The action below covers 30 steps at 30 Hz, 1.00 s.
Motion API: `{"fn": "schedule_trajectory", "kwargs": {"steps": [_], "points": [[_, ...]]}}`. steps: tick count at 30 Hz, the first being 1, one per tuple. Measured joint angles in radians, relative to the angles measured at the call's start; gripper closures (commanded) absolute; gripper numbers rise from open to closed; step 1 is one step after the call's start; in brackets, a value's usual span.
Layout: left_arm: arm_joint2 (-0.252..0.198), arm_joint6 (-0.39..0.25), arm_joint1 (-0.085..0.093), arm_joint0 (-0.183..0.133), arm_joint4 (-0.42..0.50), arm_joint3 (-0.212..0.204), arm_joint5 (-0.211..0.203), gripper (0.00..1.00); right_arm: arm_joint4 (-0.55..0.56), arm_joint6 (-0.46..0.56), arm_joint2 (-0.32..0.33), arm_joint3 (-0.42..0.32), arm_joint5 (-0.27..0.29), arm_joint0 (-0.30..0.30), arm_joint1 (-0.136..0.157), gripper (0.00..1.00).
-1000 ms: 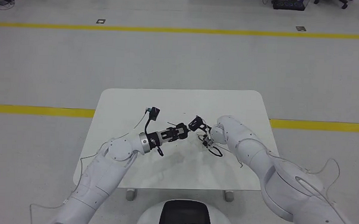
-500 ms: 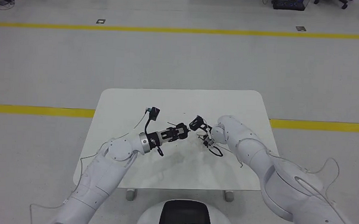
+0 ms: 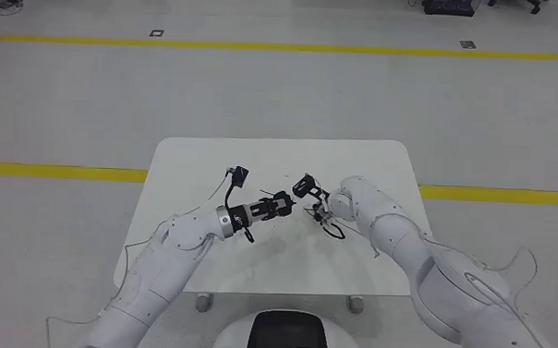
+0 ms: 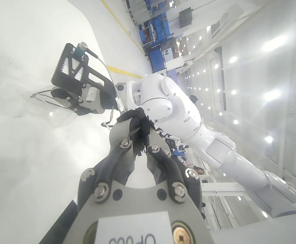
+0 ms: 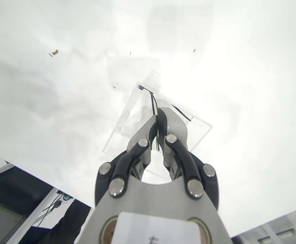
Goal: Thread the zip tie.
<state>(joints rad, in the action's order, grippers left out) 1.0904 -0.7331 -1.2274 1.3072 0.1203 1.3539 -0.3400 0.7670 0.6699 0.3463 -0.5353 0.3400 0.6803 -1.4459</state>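
My right gripper (image 5: 158, 113) has its fingers squeezed tight on the thin black zip tie (image 5: 152, 99), just over a clear plastic sheet (image 5: 201, 130) near the middle of the desk (image 3: 215, 158). Two bits of the tie stick out past the fingertips. My left gripper (image 4: 136, 121) sits close beside it, fingers pressed together. I cannot tell if they hold anything.

Behind right tool (image 5: 158, 113): zip tie (image 5: 152, 101) midsection

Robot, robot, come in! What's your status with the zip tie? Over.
Right gripper shut on zip tie, at clear plate. Left gripper shut close by; its catch unclear. Nothing blocking between them.
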Motion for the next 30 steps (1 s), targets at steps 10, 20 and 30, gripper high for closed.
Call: {"fn": "schedule_trajectory", "kwargs": {"steps": [10, 20, 30], "points": [[0.000, 0.000, 0.000, 0.000, 0.000, 0.000, 0.000, 1.00, -0.054, -0.036, 0.068, -0.179, 0.000, 0.036, 0.127, 1.00], [0.000, 0.000, 0.000, 0.000, 0.000, 0.000, 0.000, 1.00, -0.159, -0.105, 0.215, -0.476, 0.000, 0.161, 0.309, 1.00], [0.000, 0.000, 0.000, 0.000, 0.000, 0.000, 0.000, 1.00, -0.166, -0.103, 0.223, -0.486, 0.000, 0.166, 0.317, 1.00]]}}
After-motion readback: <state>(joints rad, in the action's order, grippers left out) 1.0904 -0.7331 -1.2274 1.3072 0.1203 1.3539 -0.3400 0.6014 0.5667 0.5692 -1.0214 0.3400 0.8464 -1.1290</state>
